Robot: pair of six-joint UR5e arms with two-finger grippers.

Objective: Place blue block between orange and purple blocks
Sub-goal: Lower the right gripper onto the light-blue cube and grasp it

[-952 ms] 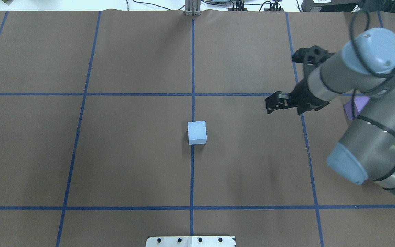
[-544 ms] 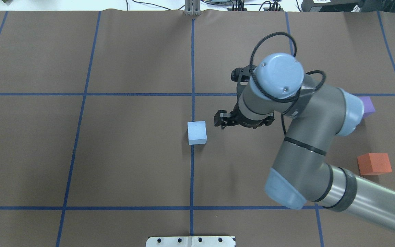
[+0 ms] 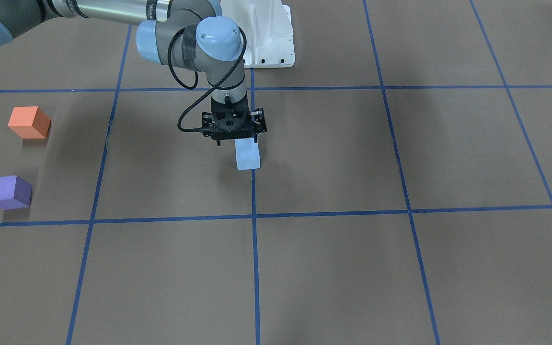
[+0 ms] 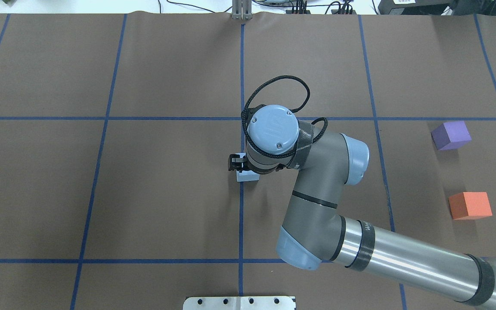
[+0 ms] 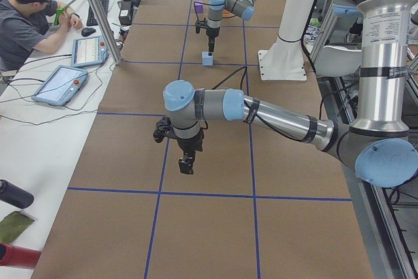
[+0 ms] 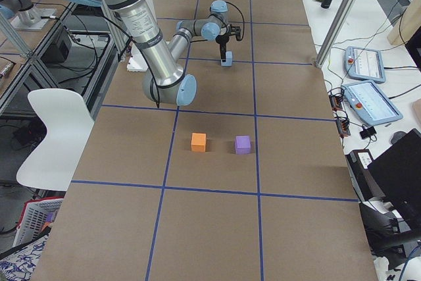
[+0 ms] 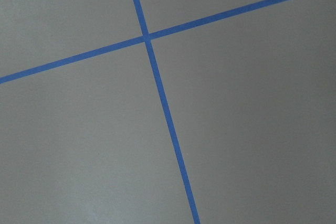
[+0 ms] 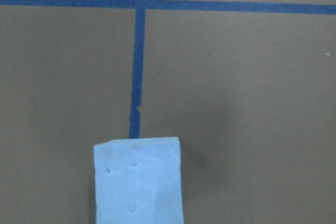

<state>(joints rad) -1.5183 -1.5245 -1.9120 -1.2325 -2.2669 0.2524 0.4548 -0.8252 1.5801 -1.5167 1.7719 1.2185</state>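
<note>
The right tool [image 3: 237, 140] is positioned over the blue block [image 3: 248, 155] with its jaws spread, gripping nothing. The blue block rests on the table [image 3: 400, 268], well apart from the orange block [image 3: 28, 122] and the purple block [image 3: 9, 192]. The left tool [image 5: 187, 165] is open and empty, above the table.

Blue block [image 3: 247, 155], orange block [image 3: 28, 122], purple block [image 3: 9, 192]

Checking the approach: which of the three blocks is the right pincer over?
The blue block, on the centre tape line, right under the right pincer. The orange block and purple block sit far off.
</note>
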